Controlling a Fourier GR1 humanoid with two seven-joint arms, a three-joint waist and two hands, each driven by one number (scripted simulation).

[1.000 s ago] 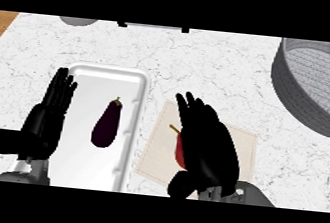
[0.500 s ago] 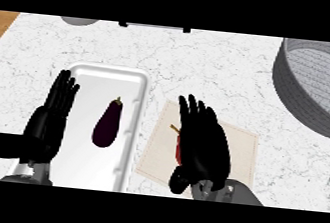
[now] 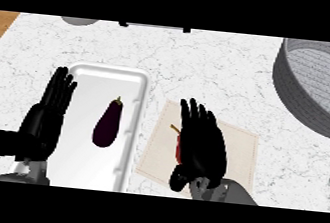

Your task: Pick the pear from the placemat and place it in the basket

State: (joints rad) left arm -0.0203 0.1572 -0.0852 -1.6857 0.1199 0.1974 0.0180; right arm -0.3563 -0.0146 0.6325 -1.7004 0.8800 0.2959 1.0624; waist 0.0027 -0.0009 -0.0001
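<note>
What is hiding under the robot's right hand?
Under the right hand, a red pear peeks out with its stem, lying on the beige placemat. The hand covers most of the pear.

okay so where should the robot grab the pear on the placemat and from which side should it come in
Grip the pear across its red body, coming straight down from above. It lies flat on the placemat, stem pointing up-left toward the tray, so the stem is too thin to pinch. The right hand is over it with straight fingers, hiding most of it; probably the fingers should curl round the wider body under the palm.
</note>
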